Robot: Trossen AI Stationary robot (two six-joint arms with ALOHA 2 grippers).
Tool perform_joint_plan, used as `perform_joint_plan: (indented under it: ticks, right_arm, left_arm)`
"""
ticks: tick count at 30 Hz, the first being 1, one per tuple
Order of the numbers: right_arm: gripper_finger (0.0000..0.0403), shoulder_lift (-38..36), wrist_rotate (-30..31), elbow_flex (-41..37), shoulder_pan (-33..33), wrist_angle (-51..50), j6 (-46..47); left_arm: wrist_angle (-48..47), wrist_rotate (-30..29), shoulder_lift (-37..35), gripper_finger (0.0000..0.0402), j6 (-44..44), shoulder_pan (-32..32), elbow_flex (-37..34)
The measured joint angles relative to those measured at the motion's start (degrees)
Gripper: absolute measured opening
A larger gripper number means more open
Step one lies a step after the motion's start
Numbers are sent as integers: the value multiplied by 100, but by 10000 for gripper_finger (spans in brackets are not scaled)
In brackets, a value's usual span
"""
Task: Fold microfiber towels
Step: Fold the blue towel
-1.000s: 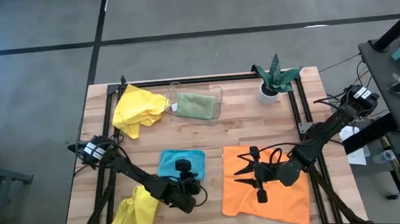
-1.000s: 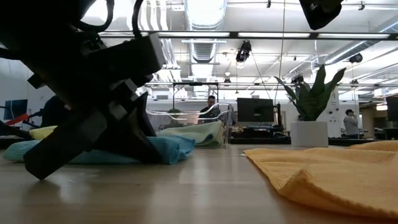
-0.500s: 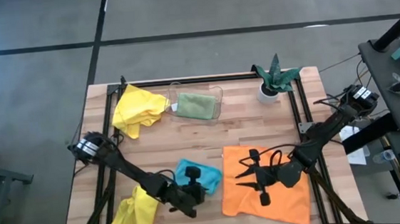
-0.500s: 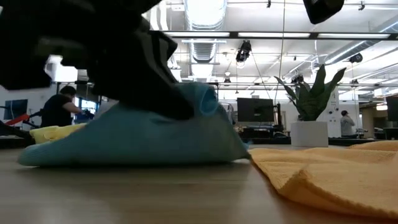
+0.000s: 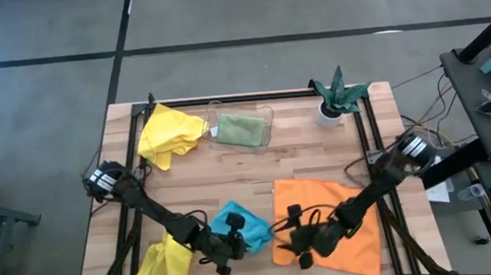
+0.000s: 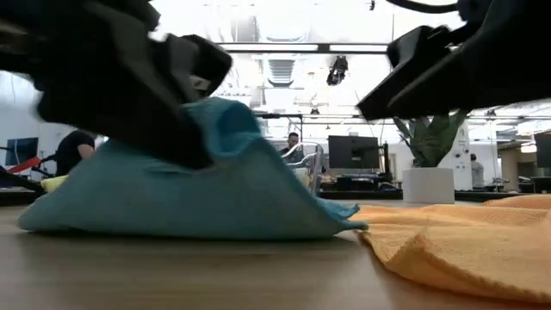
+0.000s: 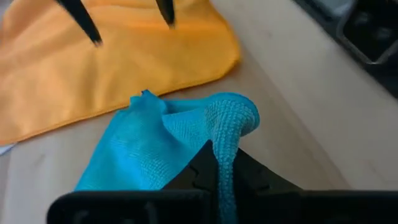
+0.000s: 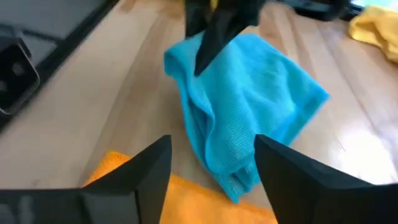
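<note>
High view: we see the left hand (image 5: 233, 241) pinching the turquoise towel (image 5: 240, 229), lower centre of the tabletop (image 5: 300, 155), beside the orange towel (image 5: 334, 205).
Low view: the turquoise towel (image 6: 189, 202) is tented up at left, touching the orange one.
Left wrist view: our left fingers (image 7: 202, 171) are pressed together on a turquoise fold.
Right wrist view: the right hand (image 8: 211, 163) is spread, facing the turquoise towel.
</note>
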Motion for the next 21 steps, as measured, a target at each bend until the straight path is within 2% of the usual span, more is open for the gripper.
perform_joint_plan:
  ticks: [4, 11, 16, 21]
  right_arm:
    - [246, 678, 130, 606, 0, -66, -498]
    - [283, 1589, 1006, 1672, 0, -711, -1220]
    - [282, 1988, 1102, 2316, 0, -1569, -1132]
    - [259, 2121, 1400, 2694, 8, -2442, -658]
  left_arm:
    - [108, 21, -68, 0, -98, -111, -108]
    - [484, -10, -297, 0, -128, -219, -337]
    - [573, -68, -453, 0, -202, -219, -446]
    - [638, -63, -478, 0, -123, -249, -448]
